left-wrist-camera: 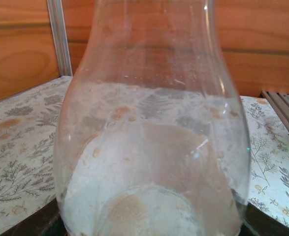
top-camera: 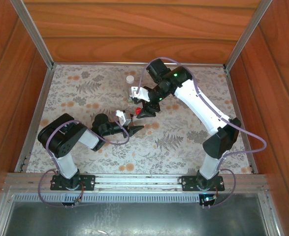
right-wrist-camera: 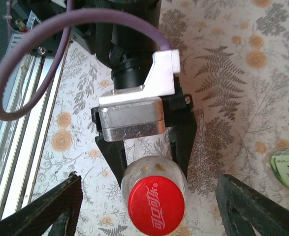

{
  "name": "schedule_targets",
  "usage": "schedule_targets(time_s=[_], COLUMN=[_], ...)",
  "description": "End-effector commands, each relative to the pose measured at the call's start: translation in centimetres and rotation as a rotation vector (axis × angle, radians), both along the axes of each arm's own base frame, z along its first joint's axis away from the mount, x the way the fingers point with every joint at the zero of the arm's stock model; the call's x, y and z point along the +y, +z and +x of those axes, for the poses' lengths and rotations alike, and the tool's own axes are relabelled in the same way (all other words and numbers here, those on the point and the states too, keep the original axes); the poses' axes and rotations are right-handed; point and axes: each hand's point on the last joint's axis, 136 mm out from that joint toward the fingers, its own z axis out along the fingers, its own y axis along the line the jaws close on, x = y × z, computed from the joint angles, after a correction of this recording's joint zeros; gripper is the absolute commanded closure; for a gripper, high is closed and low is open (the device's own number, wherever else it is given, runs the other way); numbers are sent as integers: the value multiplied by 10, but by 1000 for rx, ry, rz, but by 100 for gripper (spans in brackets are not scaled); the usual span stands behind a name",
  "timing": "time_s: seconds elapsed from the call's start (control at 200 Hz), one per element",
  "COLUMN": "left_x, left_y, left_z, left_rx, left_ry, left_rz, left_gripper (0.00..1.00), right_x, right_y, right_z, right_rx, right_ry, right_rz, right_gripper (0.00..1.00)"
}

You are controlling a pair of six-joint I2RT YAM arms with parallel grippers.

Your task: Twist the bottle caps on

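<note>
Red round cap (right-wrist-camera: 156,204) atop clear bottle (left-wrist-camera: 149,147)

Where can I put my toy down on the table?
Bare: the table's far left corner, and the near strip between the arm bases. Crowded: the middle, where the left hand and right hand meet at the red-capped bottle, white-capped bottle just behind.

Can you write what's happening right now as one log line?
left gripper: shut on clear bottle | red cap: on bottle mouth | right gripper: open, straddling cap, not touching
</note>
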Motion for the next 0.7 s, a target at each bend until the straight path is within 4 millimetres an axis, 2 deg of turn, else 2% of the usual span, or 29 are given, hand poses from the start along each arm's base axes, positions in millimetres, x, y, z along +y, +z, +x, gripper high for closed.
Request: schedule_targets(time_s=[0.0,0.17,0.455,0.695], left_x=[14,14,14,14], left_y=[-70,-70,-71,-71], left_z=[-11,-10,-9,-10], left_rx=[230,235,242,243], left_ry=[7,7,8,7], left_rz=[167,166,168,168], left_gripper=[43,43,43,43], right_x=[-5,-8,-8,-10], right_y=[-5,-15,-13,-14], right_z=[-4,-2,-5,-5], right_rx=[-26,-23,5,12], right_ry=[71,71,57,42], right_rz=[-18,-44,-41,-48], right_gripper=[26,34,49,55])
